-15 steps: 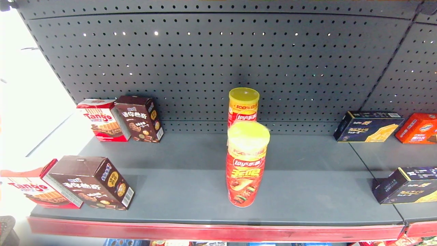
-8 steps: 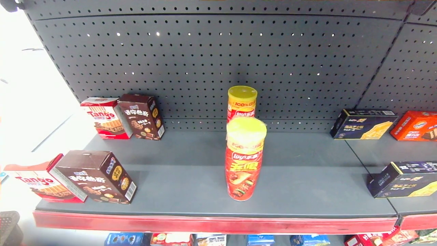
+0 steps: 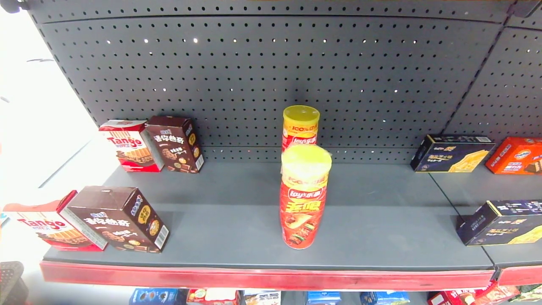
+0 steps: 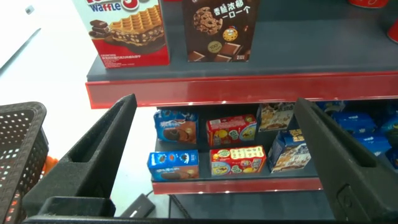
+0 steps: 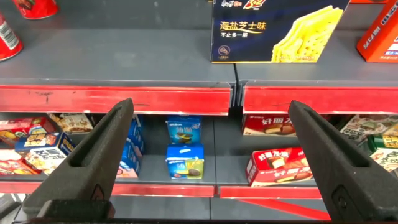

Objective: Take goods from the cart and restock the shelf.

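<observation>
Hanging low before the shelf (image 3: 381,220), the left gripper (image 4: 214,104) and the right gripper (image 5: 210,106) are spread wide and empty; the cart (image 4: 22,149) stands beside the left one.

Your left gripper (image 4: 214,102) is spread wide, its 2 dark fingers (image 4: 93,149) pointing forward, well apart. Your right gripper (image 5: 210,104) matches it, 2 fingers (image 5: 87,155) fully splayed. Both wrists sit level.
</observation>
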{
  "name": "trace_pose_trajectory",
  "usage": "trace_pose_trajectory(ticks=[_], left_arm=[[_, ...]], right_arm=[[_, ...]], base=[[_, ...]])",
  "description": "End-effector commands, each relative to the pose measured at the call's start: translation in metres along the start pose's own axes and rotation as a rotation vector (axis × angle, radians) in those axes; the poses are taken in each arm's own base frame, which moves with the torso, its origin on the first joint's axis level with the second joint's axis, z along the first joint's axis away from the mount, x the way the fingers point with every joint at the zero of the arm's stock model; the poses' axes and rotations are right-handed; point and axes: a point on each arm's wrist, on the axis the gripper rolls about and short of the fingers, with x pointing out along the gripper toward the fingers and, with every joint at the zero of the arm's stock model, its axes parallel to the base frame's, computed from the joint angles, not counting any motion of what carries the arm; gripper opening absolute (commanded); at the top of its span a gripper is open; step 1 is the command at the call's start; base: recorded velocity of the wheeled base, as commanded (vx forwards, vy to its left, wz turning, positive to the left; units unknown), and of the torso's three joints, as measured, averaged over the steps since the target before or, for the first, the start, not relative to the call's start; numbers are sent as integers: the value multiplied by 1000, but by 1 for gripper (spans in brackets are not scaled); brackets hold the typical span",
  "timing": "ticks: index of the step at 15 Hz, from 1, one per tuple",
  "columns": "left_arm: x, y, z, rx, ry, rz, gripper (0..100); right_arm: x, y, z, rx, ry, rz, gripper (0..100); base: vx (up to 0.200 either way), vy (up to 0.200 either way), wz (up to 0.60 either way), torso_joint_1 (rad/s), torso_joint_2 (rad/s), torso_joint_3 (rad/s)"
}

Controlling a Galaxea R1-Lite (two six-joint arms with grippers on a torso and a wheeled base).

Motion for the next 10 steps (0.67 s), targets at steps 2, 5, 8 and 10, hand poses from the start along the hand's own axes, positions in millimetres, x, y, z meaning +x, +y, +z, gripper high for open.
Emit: trace_pose_trajectory(ticks=[2,5,8,10], left_arm=[[0,0,0,1,1,0,100],[0,0,0,-1,1,0,100],[0,0,0,-1,1,1,100],[0,0,0,-1,1,1,100]], right_arm=[[0,0,0,0,1,0,100],[0,0,0,0,1,0,100],[0,0,0,0,1,0,100],[0,0,0,0,1,0,100]], base=[[0,0,0,0,0,0],[0,0,0,0,0,0],[0,0,0,0,0,0],[0,0,0,0,0,0]])
